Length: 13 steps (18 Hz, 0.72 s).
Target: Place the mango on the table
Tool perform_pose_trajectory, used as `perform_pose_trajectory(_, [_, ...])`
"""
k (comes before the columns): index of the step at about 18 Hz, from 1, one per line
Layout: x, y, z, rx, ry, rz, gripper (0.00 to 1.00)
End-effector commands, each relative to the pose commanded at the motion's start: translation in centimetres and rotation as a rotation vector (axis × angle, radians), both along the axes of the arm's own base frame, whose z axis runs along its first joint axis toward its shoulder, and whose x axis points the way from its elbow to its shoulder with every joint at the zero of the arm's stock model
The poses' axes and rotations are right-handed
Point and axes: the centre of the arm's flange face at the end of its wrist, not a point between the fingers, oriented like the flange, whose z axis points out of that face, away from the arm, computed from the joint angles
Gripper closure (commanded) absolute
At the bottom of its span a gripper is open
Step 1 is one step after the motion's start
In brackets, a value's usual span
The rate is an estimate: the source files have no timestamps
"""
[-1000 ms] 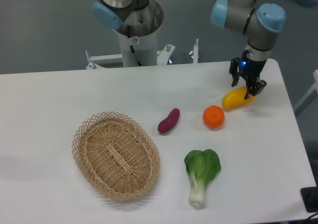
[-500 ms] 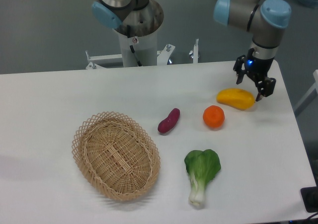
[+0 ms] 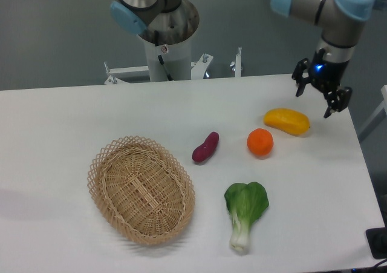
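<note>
The yellow mango (image 3: 286, 121) lies flat on the white table (image 3: 72, 115) near its right edge, just right of the orange. My gripper (image 3: 314, 102) hangs above and to the right of the mango, clear of it. Its two dark fingers are spread apart and hold nothing.
An orange (image 3: 260, 142) sits left of the mango, a purple sweet potato (image 3: 205, 147) further left. A bok choy (image 3: 245, 209) lies near the front. A wicker basket (image 3: 141, 188) stands at the front left. The arm's base (image 3: 160, 25) is behind the table.
The gripper let go of the mango, which settled flat on the table. The gripper then rose and moved up and to the right, away from the fruit.
</note>
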Motion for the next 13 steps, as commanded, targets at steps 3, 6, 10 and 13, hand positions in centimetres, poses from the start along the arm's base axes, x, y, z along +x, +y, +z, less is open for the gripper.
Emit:
perform_pose_trajectory(3, [-0.7,0.3,2.0,0.001,-0.01,0.024,0.0])
perform_pose_trajectory(6, [-0.9,2.2,3.7,0.0,-0.025,0.052,0.0])
perform_pose_trajectory(10, [-1.2,2.7,4.2,0.004,-0.024,0.07,0.0])
perform_pose_trajectory(13, [-1.3,2.9,4.3,0.004,-0.022,0.07,0.0])
